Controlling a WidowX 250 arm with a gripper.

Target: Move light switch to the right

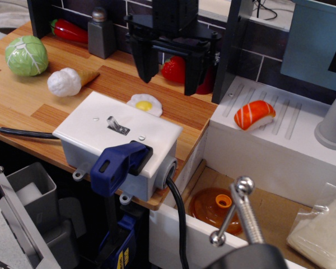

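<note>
The light switch (114, 124) is a small silver toggle lever on a grey plate, set in the top of a white electrical box (120, 140) at the counter's front edge. The lever leans up and to the left. My black gripper (169, 83) hangs open above the counter behind the box, its two fingers (146, 68) wide apart and pointing down. It is above and to the right of the switch, over the fried egg toy (145, 104), touching nothing. A blue plastic clamp (119, 166) grips the box's front edge.
A cabbage (26, 55), an ice cream cone (68, 82), a red pepper (69, 31) and a grey shaker (101, 33) sit at the back left. A strawberry (174, 69) stands behind the gripper. A sushi piece (254, 115) lies on the white sink unit (280, 145). A black cable (179, 224) leaves the box.
</note>
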